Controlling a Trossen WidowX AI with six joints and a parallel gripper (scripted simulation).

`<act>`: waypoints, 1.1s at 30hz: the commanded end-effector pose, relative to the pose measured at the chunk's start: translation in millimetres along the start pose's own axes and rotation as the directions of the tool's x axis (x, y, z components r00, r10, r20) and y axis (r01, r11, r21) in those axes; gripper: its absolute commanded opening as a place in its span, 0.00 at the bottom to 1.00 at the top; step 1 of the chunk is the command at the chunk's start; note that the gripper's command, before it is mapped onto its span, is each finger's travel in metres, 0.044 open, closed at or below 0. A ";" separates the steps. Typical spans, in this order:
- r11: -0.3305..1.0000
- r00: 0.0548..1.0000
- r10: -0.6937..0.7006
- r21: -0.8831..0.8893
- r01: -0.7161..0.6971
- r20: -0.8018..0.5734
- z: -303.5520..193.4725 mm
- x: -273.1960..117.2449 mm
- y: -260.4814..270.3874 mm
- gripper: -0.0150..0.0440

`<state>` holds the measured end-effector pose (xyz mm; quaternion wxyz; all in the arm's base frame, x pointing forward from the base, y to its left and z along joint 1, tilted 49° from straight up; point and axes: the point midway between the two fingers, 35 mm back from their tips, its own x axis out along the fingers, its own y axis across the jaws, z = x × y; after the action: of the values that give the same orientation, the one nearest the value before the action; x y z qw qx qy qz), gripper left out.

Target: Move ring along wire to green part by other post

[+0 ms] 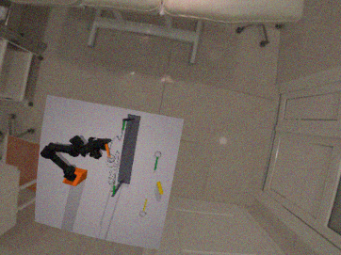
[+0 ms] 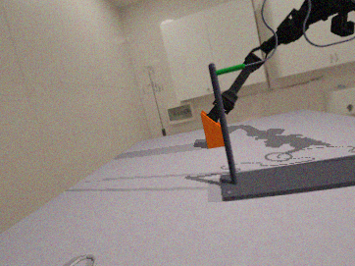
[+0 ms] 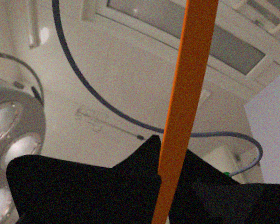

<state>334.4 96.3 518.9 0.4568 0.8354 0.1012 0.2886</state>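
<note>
My gripper [image 1: 107,145] [image 3: 160,142] is shut on the orange handle [image 1: 107,151] [image 3: 189,75], which rises between the fingers in the wrist view. The ring is small and blurred near the wire's loops in the top view; I cannot make out the wire passing through it, and it is hidden in the other views. My arm's dark cable [image 2: 264,5] [image 3: 89,91] curves behind the handle in the wrist view. One green part [image 1: 123,125] is at the upper post, the other green part [image 1: 114,189] at the lower post. A green part [image 2: 230,70] meets a post [image 2: 224,124] in the exterior view.
The dark base bar [image 1: 126,156] [image 2: 299,177] lies beside the wire. My arm's orange base [image 1: 80,176] [image 2: 213,134] is at the left. A green-handled ring [image 1: 156,162], a yellow block [image 1: 160,187] and a yellow-handled ring [image 1: 145,205] lie beyond the bar.
</note>
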 end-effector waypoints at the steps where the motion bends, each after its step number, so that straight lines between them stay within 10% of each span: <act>1: 0.999 1.000 0.020 0.042 -0.021 0.011 1.8 -0.1 -0.7 0.00; 33: 0.902 0.975 0.201 0.370 -0.222 0.093 4.0 -0.4 12.4 0.00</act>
<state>334.2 87.4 528.7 0.2715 0.9154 0.0560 0.2919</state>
